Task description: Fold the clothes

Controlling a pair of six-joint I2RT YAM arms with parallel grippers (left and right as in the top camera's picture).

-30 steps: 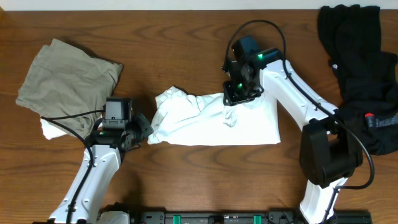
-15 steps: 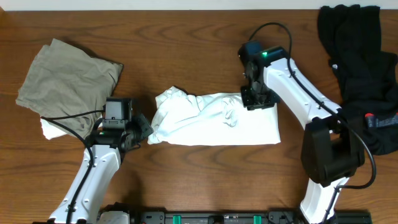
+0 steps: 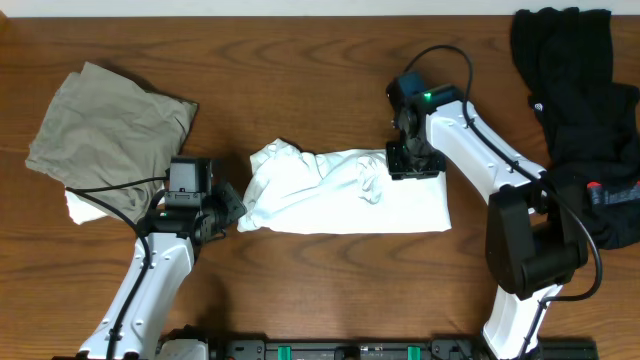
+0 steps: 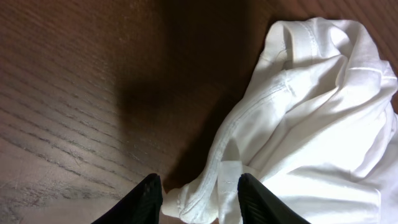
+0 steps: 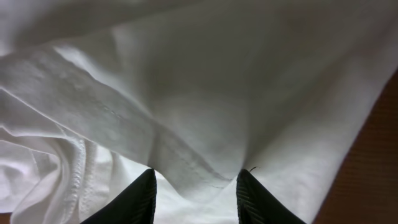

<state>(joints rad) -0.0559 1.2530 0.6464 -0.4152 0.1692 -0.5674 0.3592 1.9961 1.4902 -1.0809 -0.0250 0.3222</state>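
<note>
Wrist cameras give you what the overhead view cannot. From the left wrist you see the left end effector (image 4: 199, 182) with its fingers spread. A rolled hem of the white T-shirt (image 4: 311, 118) lies between the tips, not pinched. From the right wrist you see the right end effector (image 5: 194, 177) spread as well, set down on the shirt with a ridge of cloth running between its fingers. A strip of brown table (image 5: 379, 177) shows past the shirt's edge.

Only the overhead view shows you the whole layout. The T-shirt lies in the middle of the table, flat and squared on its right half and bunched on its left. Count three other pieces of clothing: a khaki garment (image 3: 105, 125) toward the far left corner, a small white piece (image 3: 80, 207) poking out beneath it, and a black garment (image 3: 575, 110) heaped along the right edge.

There are two arms. Your left arm reaches up from the near edge, its end effector low and aimed at the shirt's bunched left end. Your right arm rises from the near right, bends over, and points down onto the shirt's far edge.
</note>
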